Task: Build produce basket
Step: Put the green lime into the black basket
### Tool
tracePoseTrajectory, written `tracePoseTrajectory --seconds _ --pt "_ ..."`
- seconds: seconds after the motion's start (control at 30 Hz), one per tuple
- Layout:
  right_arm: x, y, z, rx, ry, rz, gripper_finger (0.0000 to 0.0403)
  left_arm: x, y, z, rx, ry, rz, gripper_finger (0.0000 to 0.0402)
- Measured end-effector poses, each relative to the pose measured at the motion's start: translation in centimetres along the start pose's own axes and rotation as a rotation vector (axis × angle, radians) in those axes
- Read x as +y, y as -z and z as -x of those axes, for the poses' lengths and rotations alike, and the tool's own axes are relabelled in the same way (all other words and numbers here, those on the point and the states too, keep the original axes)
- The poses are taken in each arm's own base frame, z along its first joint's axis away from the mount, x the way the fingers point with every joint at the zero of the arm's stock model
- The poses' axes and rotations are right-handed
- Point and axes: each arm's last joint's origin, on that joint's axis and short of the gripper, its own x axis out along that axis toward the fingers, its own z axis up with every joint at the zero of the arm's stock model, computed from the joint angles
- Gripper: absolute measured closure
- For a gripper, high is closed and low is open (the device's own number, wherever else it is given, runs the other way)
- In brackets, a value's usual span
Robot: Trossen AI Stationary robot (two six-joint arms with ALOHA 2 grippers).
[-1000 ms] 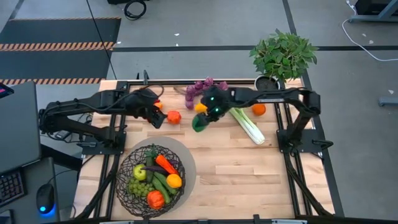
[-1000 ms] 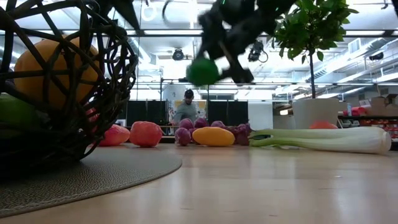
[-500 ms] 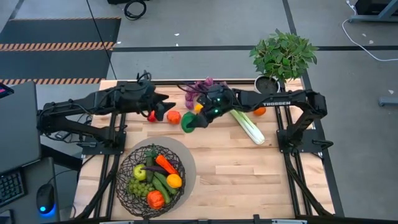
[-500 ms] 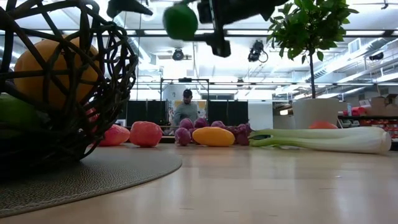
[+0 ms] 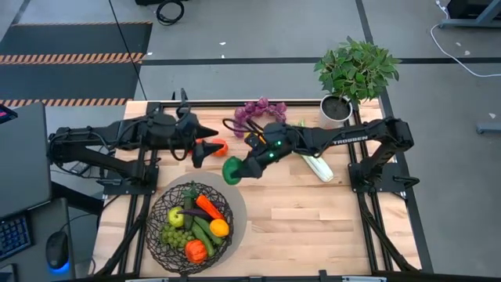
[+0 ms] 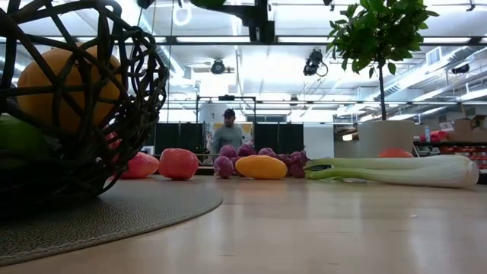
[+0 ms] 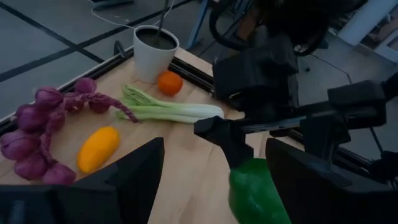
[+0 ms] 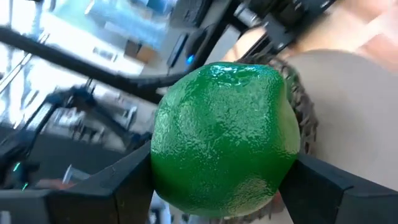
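My right gripper (image 5: 235, 168) is shut on a green pepper (image 5: 232, 171), in the air above the table's middle, just far-right of the basket. The dark wire basket (image 5: 192, 227) stands on a grey round mat at the near left. It holds green grapes, a carrot, cucumbers, an orange and a tomato. My left gripper (image 5: 197, 149) is open and empty high above a red tomato (image 5: 217, 146). Purple onions (image 5: 254, 110), a yellow lemon (image 7: 98, 148), celery (image 5: 317, 164) and an orange (image 7: 169, 82) lie on the far part of the table. My right gripper pinches the green pepper between its two fingers, one on each of its opposite sides (image 8: 166, 163). The fingers come slanting down from the table's far right. The pepper is lifted clear of the table.
A white pot with a leafy green plant (image 5: 356, 70) stands at the far right corner. The mat's edge (image 5: 237, 200) reaches toward the table's middle. Bare wood (image 5: 313, 227) lies to the basket's right. A person (image 6: 228, 133) stands far back in the room.
My right gripper has carried the green pepper up and toward the table's near left, toward the basket; in the low view it has risen out of the picture's top. My left gripper has risen higher above the red tomato.
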Motion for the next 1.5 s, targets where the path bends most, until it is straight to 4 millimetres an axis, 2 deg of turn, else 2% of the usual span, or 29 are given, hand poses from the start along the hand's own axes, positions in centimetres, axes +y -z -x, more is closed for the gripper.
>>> tracePoseTrajectory --seconds 0.23,0.37,0.5,0.67,0.87,1.03,1.3,1.5 --pt "1.5 0.9 -0.7 -0.175 0.044 -0.055 0.0109 0.0 0.2 0.2 0.023 0.016 0.005 0.0115" --pt "2.3 1.8 -1.0 -0.19 0.055 -0.043 0.0109 -0.1 0.2 0.3 0.038 0.05 0.031 0.0115" --pt "2.8 2.5 -1.2 -0.199 0.064 -0.021 0.0108 -0.3 0.3 0.2 0.074 0.123 -0.02 0.0115" --pt "2.8 2.6 -1.2 -0.239 0.087 -0.057 0.0108 -0.7 0.5 0.4 0.088 0.181 -0.157 0.0115" --pt "2.1 2.4 -1.1 -0.316 0.168 -0.148 0.0108 -1.5 0.8 1.4 0.073 0.244 -0.294 0.0115" --pt "1.9 1.6 -0.9 -0.412 0.173 -0.221 0.0108 -2.5 1.3 1.9 0.085 0.292 -0.316 0.0115" --pt "2.6 0.8 -0.7 -0.471 0.056 -0.291 0.0108 -2.5 1.6 1.0 0.03 0.081 -0.373 0.0115" --pt "2.7 0.8 -0.8 -0.434 0.042 -0.281 0.0108 -2.4 1.6 0.5 0.028 0.041 -0.361 0.011"
